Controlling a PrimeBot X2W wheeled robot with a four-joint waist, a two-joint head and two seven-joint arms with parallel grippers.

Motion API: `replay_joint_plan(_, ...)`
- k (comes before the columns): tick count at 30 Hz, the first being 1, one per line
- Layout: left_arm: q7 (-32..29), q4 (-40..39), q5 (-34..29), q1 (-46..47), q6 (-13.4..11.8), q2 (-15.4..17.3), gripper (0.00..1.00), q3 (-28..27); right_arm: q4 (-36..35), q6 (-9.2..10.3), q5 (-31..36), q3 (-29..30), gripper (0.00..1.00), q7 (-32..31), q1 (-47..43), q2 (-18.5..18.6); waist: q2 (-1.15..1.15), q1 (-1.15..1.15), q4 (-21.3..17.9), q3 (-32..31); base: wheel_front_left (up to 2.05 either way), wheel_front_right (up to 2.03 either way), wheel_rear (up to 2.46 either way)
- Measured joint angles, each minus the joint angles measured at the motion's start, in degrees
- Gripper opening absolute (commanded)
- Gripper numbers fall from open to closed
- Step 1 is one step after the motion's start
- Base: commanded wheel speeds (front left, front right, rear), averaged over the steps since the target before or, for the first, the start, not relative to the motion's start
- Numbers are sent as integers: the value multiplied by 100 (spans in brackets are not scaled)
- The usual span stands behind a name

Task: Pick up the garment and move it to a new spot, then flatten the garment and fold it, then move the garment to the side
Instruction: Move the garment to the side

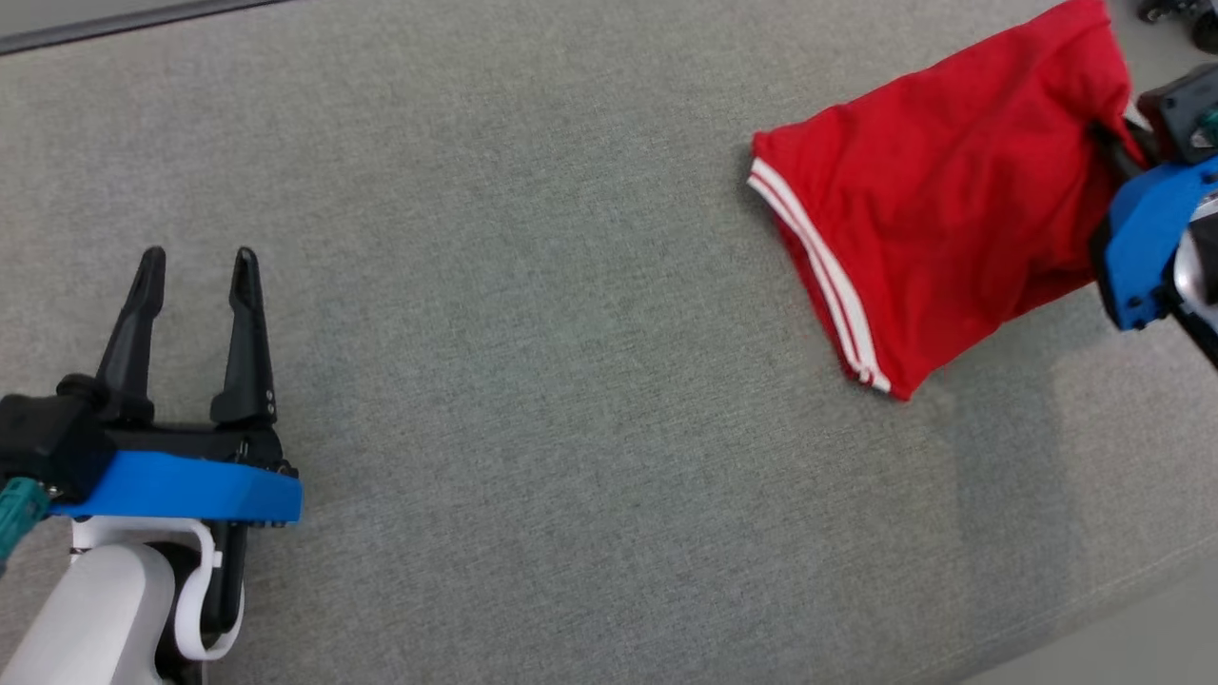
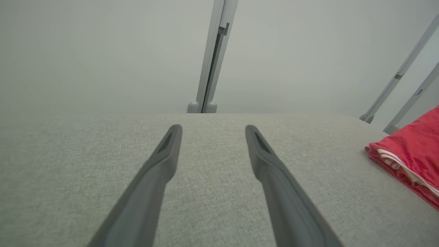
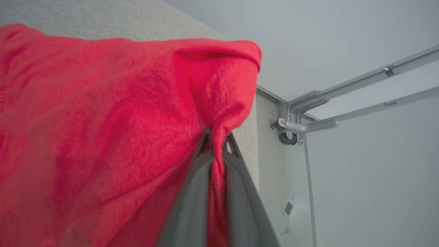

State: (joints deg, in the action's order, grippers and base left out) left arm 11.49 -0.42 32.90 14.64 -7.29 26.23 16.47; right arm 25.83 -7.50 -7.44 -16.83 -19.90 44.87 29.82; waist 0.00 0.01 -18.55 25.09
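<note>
The garment (image 1: 937,200) is red with two white stripes along one hem, folded in layers at the far right of the grey fabric surface (image 1: 533,381). My right gripper (image 3: 216,142) is shut on a pinch of the garment's (image 3: 103,130) right edge, the cloth squeezed between the grey fingers; in the head view its blue wrist (image 1: 1147,243) sits against that edge. My left gripper (image 1: 195,262) stands open at the lower left, nothing between its fingers, far from the garment. The garment's striped hem (image 2: 408,164) shows at the right edge of the left wrist view beside the open left gripper (image 2: 213,129).
The grey surface's right edge drops off just beyond the garment, where a metal frame with a caster (image 3: 291,132) stands. A grey vertical rail (image 2: 216,58) rises behind the surface's far edge. Dark wheels (image 1: 1180,14) sit at the top right corner.
</note>
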Motion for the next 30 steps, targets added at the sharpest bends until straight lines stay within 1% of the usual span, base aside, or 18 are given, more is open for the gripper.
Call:
replay_joint_plan(5, -222, -216, -151, 247, 11, 165, 100, 94, 466, -1, 216, 413, 0, 427, 191, 230, 0, 0, -46, 392, 0, 0, 0)
replay_joint_plan(10, -360, -322, -224, 461, 74, 278, 100, 137, 878, -1, 568, 913, 0, 739, 254, 401, 0, 0, 70, 657, 0, 0, 0)
replay_joint_plan(16, -375, -290, -249, 560, 112, 288, 100, 222, 1204, -1, 968, 1528, 0, 1002, 299, 369, 0, 0, 277, 730, 0, 0, 0)
replay_joint_plan(17, -372, -264, -247, 560, 114, 275, 100, 234, 1234, -1, 1035, 1605, 100, 1040, 298, 344, 0, 0, 300, 709, 0, 0, 0)
replay_joint_plan(19, -342, -202, -237, 558, 123, 258, 100, 258, 1276, 0, 1165, 1772, 100, 1104, 289, 287, 0, 0, 337, 653, 0, 0, 0)
replay_joint_plan(23, -256, -48, -212, 541, 135, 207, 100, 291, 1285, 0, 1350, 1817, 100, 1250, 249, 162, 0, 0, 417, 462, 0, 0, 0)
replay_joint_plan(25, -156, 54, -181, 513, 140, 105, 100, 312, 1239, -1, 1332, 1959, 100, 1389, 173, 80, 0, -1, 500, 297, 0, 0, 0)
replay_joint_plan(27, -46, 208, -122, 439, 177, -12, 100, 337, 1134, 1, 1283, 2101, 100, 1549, 73, -43, 0, -1, 608, 77, 0, 0, 0)
replay_joint_plan(30, 82, 490, -49, 286, 207, -172, 100, 402, 891, 0, 1174, 2243, 100, 1775, -277, -382, 0, -1, 763, -295, 0, 0, 0)
